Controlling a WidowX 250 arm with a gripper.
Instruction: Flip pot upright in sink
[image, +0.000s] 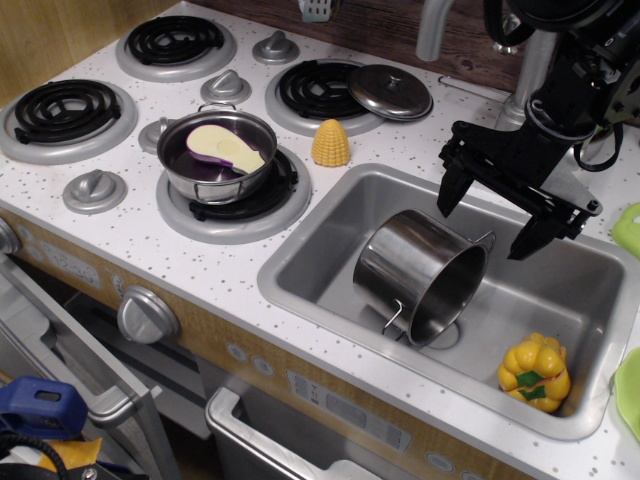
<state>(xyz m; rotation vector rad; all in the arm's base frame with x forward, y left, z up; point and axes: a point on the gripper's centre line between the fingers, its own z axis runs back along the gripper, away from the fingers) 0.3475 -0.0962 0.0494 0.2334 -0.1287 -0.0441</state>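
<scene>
The shiny steel pot (415, 268) lies on its side in the grey sink (330, 255), its open mouth facing right and toward the front, over the drain. One wire loop handle points up at the rim, the other rests low at the front. My gripper (485, 222) is black, open and empty. It hangs above the sink, just above and to the right of the pot's rim, with its fingers pointing down and apart from the pot.
A yellow toy pepper (535, 372) sits in the sink's front right corner. A shallow pan (217, 155) with a purple eggplant stands on the near burner. A yellow corn piece (330, 143), a steel lid (390, 92) and the faucet (432, 25) lie behind the sink.
</scene>
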